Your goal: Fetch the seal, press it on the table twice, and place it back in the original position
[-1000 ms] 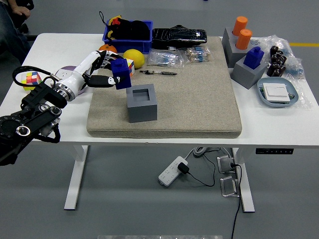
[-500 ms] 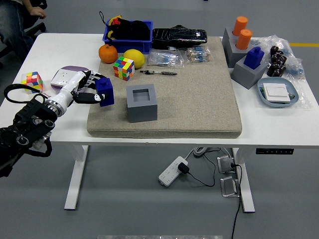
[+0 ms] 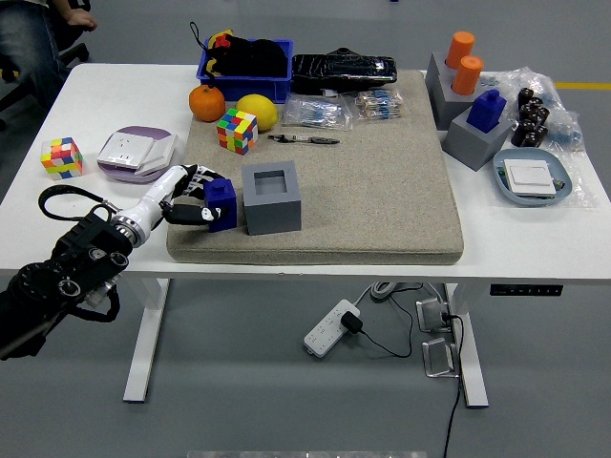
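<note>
The left hand (image 3: 196, 200), white-shelled with dark fingers on a black arm, reaches in from the lower left and grips a dark blue block-shaped seal (image 3: 221, 203). The seal sits low over the left part of the thick beige felt mat (image 3: 382, 181) that covers the middle of the white bench (image 3: 57, 205), just to the left of an open-topped grey square holder (image 3: 272, 197); whether its base touches the mat cannot be told. Behind it stand a multicoloured puzzle cube (image 3: 237, 130), an orange fruit (image 3: 206, 102) and a yellow lemon (image 3: 256, 112). At the right, a second blue seal (image 3: 488, 108) sits in another grey holder (image 3: 474, 140).
</note>
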Action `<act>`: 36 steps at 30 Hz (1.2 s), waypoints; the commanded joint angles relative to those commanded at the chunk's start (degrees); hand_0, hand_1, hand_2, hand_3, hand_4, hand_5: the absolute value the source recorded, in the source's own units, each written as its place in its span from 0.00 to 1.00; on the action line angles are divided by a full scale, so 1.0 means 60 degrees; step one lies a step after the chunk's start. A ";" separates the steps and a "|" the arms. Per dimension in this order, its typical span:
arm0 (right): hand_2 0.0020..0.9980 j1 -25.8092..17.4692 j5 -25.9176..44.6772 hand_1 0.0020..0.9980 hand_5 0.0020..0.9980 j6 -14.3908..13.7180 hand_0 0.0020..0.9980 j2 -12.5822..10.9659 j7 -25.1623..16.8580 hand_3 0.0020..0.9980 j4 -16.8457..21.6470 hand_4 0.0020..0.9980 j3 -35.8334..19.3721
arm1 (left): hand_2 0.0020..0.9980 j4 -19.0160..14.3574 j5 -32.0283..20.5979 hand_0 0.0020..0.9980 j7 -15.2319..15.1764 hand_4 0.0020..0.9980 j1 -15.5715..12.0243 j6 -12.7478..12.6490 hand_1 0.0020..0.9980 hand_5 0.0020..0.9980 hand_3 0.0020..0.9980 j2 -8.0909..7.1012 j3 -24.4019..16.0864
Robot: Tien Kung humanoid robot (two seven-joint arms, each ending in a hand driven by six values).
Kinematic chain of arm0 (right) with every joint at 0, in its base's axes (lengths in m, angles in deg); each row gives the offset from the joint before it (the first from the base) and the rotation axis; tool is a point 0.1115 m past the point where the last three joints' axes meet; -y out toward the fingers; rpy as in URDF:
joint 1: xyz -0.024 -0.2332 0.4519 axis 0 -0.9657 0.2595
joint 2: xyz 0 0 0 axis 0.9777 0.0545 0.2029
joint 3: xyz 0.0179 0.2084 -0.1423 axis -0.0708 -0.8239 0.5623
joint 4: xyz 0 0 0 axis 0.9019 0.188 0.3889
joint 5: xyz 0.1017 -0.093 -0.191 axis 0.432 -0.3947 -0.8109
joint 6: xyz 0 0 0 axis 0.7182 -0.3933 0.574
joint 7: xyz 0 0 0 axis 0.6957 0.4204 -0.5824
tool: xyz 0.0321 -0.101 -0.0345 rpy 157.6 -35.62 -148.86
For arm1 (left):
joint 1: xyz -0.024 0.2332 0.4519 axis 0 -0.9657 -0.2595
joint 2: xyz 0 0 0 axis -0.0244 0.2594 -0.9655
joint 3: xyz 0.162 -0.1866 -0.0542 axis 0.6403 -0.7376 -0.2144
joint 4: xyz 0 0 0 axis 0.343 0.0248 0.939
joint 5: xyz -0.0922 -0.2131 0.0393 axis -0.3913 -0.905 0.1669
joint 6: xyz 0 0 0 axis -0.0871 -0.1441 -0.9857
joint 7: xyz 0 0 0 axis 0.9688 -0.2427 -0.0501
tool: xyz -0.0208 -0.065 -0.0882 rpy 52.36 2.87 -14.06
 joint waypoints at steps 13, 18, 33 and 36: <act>0.69 -0.0009 0.0008 0.72 0.51 0.0000 0.82 0.0014 -0.0009 0.70 0.0001 0.74 0.0014 | 0.49 0.0148 -0.0053 0.63 0.0013 0.69 0.0011 0.0011 0.51 0.00 0.59 -0.0051 0.0061; 0.69 -0.0006 0.0003 0.72 0.51 -0.0002 0.82 0.0004 -0.0008 0.70 -0.0002 0.74 0.0019 | 0.49 0.0125 -0.0051 0.63 0.0014 0.69 0.0049 0.0008 0.51 0.00 0.59 -0.0119 0.0048; 0.69 -0.0001 -0.0003 0.72 0.51 -0.0010 0.82 0.0005 0.0000 0.70 -0.0006 0.74 0.0000 | 0.49 -0.0221 0.0135 0.63 0.0001 0.69 0.0186 0.0000 0.50 0.00 0.59 -0.0367 -0.0119; 0.69 0.0023 0.0020 0.72 0.51 -0.0034 0.82 -0.0021 -0.0004 0.70 0.0019 0.74 0.0011 | 0.49 -0.0374 0.0285 0.63 -0.0013 0.69 0.0358 -0.0007 0.50 0.00 0.59 -0.0518 -0.0251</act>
